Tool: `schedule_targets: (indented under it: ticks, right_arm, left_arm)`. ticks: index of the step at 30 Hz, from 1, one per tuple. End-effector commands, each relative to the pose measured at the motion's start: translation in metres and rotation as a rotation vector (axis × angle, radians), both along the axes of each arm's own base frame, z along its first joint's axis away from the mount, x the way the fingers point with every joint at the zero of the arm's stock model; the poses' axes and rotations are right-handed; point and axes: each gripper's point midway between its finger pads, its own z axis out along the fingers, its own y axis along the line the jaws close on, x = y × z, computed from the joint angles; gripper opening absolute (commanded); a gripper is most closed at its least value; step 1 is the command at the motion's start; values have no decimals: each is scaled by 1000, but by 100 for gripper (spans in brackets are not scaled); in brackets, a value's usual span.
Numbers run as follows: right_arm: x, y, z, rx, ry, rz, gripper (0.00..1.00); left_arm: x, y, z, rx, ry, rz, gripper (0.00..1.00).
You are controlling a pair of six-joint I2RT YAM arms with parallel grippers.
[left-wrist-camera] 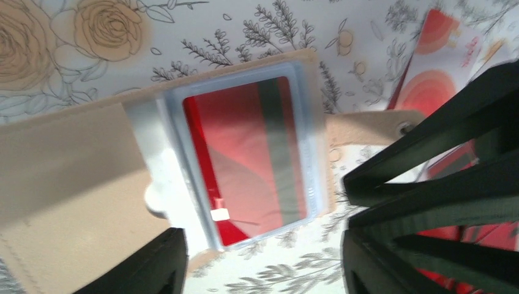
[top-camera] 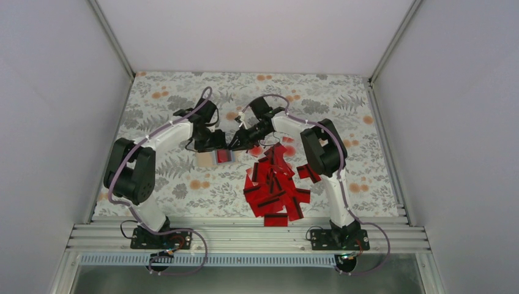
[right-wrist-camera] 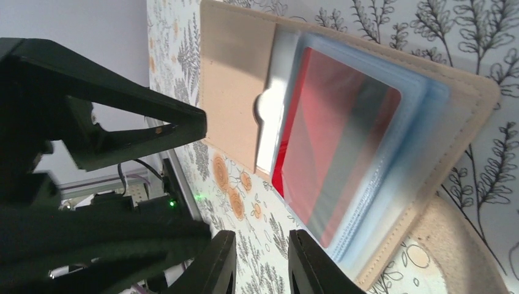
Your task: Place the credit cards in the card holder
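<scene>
Card holder [top-camera: 208, 159] lying open on the desk [top-camera: 177, 98], one red card [left-wrist-camera: 245, 153] seated in its clear sleeve, both tools close over it.

The holder sits left of centre, between the two arms. The other credit cards [top-camera: 275, 190] lie in a loose heap just to its right, toward the near edge. The left tool [left-wrist-camera: 263, 266] stands wide apart astride the holder's edge and grips nothing. The right tool [right-wrist-camera: 262, 263] is parted only a little, with nothing between its jaws. I judge one insertion finished, so the next move calls for the left tool to close at the holder's sleeve while the right stays by the holder. The cards overlap heavily; bare desk lies beyond the heap, and the walls are well apart from it.
</scene>
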Motion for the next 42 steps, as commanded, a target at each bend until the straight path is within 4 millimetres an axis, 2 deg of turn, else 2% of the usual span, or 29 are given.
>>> schedule_targets:
  ticks: [1, 4, 13, 17, 27, 30, 42]
  right_arm:
    - [-1, 9, 17, 56, 2, 8, 24]
    - [1, 9, 11, 35, 6, -4, 26]
    - [5, 7, -10, -20, 26, -23, 27]
    - [7, 8, -14, -27, 31, -26, 27]
    - [11, 8, -28, -59, 39, -34, 28]
    - [12, 7, -32, -75, 37, -37, 28]
    - [8, 12, -34, -60, 48, -21, 29]
  left_arm:
    - [-2, 14, -6, 40, -12, 19, 56]
    - [-4, 19, -13, 49, -3, 16, 45]
    - [-1, 23, -31, 55, 9, -10, 28]
    - [0, 24, -40, 58, 23, -19, 24]
    - [1, 18, -51, 33, 39, -46, 23]
    - [-1, 17, -56, 32, 49, -51, 19]
    - [-6, 16, -68, 26, 75, -63, 12]
